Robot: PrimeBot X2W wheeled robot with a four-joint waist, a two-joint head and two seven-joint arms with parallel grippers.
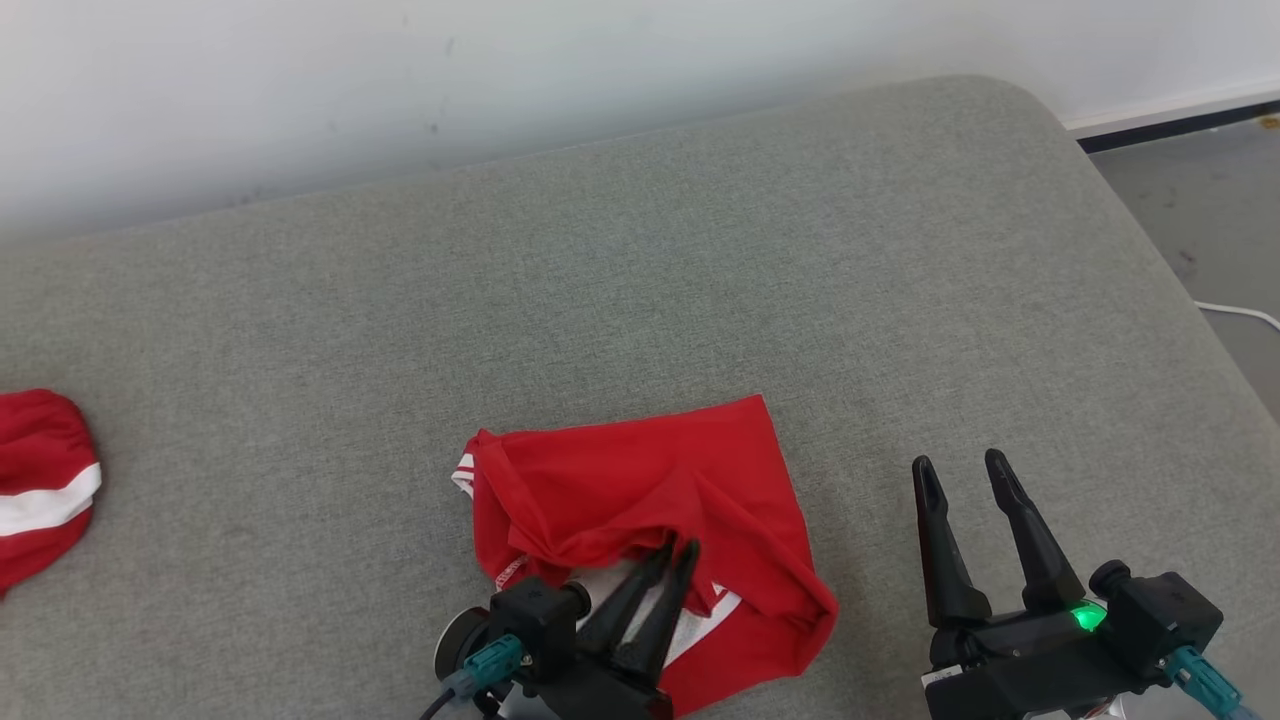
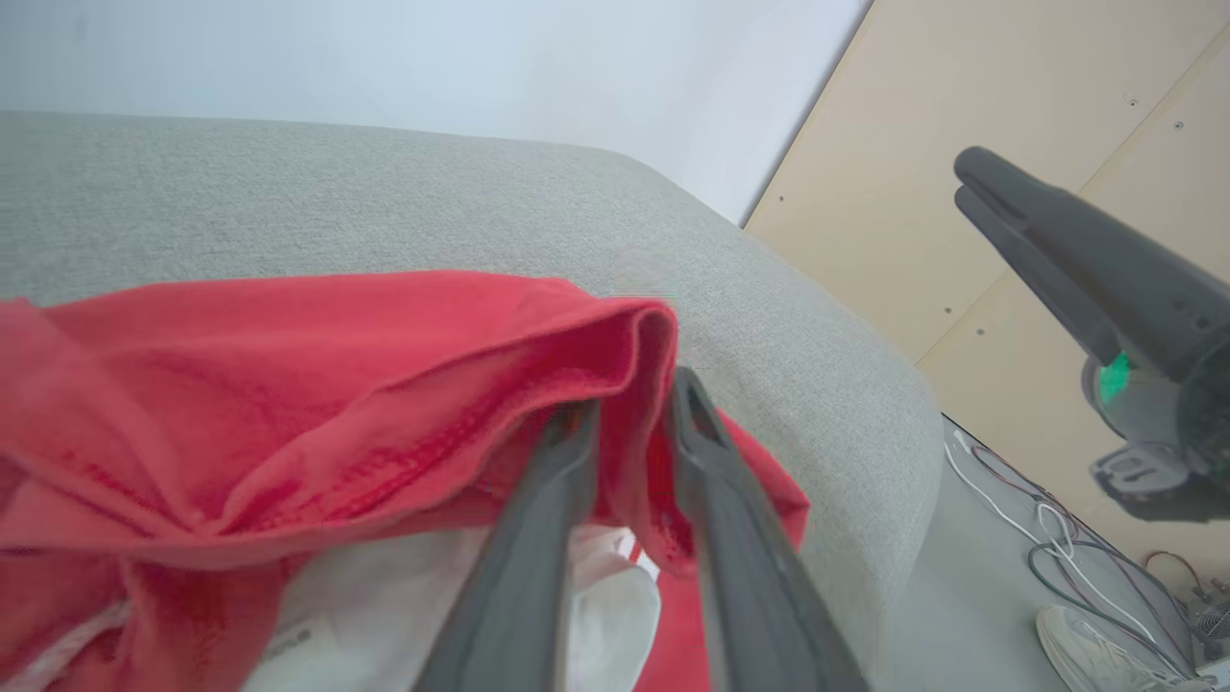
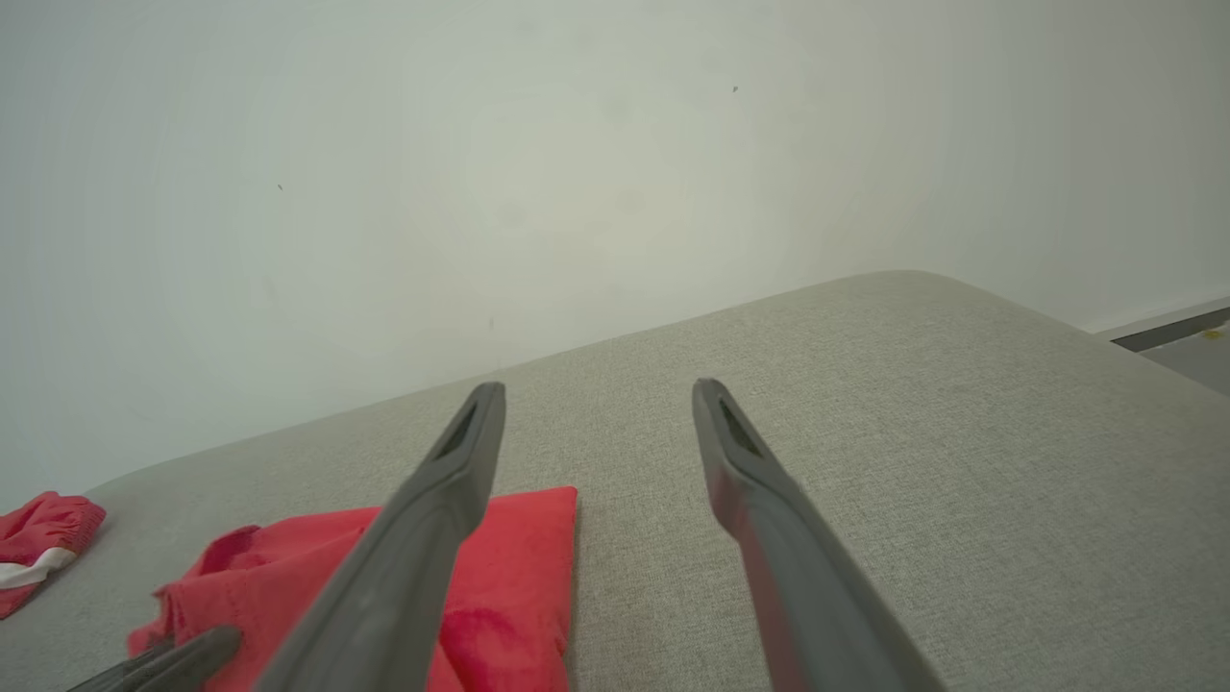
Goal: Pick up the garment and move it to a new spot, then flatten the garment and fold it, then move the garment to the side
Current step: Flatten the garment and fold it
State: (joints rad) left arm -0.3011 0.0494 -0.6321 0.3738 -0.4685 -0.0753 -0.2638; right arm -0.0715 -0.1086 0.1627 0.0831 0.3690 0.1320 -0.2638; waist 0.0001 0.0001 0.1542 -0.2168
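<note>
The garment (image 1: 640,480) is a crumpled red piece with white trim, lying near the front edge of the grey padded surface (image 1: 700,250). My left gripper (image 1: 678,548) reaches in from below, its two fingers drawn close on a raised fold near the garment's middle. In the left wrist view that fold of the garment (image 2: 288,384) runs between the left gripper's (image 2: 629,404) fingers. My right gripper (image 1: 965,465) stands open to the right of the garment, apart from it. The right wrist view has the right gripper (image 3: 596,389) open over bare surface, the garment (image 3: 519,577) at lower left.
A second red and white cloth (image 1: 40,480) lies at the surface's far left edge. The surface ends at the right in a rounded corner above the floor (image 1: 1200,200). Cables (image 2: 1057,538) and a shoe (image 2: 1105,654) lie on the floor.
</note>
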